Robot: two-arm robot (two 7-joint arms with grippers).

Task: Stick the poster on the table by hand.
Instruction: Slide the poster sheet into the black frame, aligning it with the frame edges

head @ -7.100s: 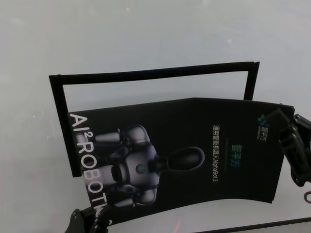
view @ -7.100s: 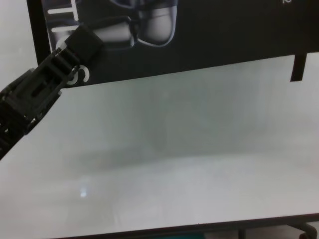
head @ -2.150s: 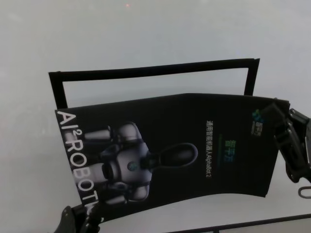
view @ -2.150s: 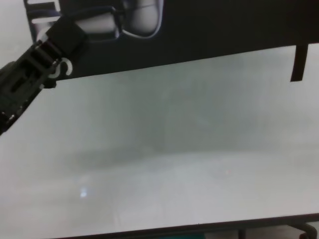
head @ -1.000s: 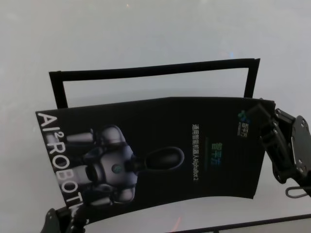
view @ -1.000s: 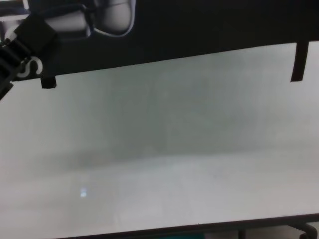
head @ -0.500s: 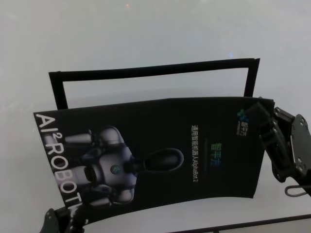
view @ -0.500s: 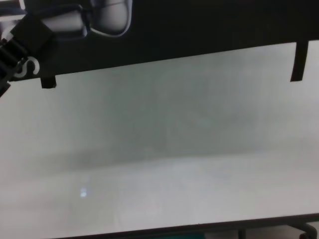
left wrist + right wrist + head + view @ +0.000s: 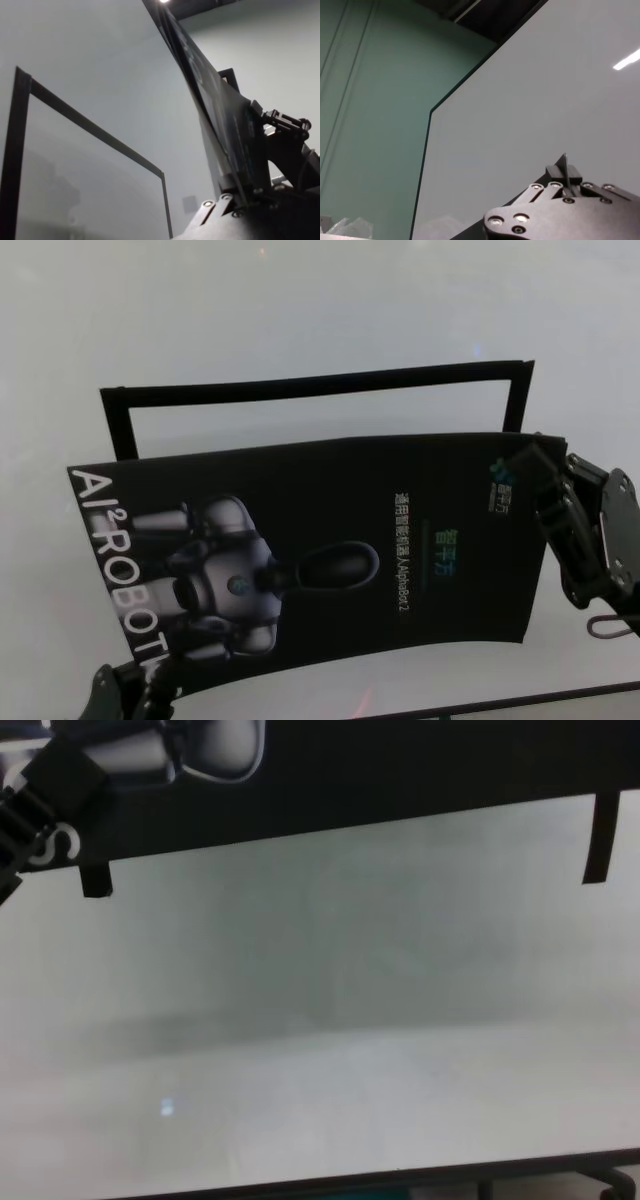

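Overlapping black strip frame (image 9: pixel 300 388), poster (image 9: pixel 330 560)

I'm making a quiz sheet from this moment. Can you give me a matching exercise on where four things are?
Things:
1. poster
2. left gripper
3. right gripper
4. black tape outline

Places:
A. clamped on the poster's near corner by the big white letters
B. stuck to the white table
C. held between both grippers
D. clamped on the poster's logo edge

Pairs: 1-C, 2-A, 3-D, 4-B

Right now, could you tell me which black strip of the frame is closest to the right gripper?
The short strip at the frame's right end, just above the right gripper.
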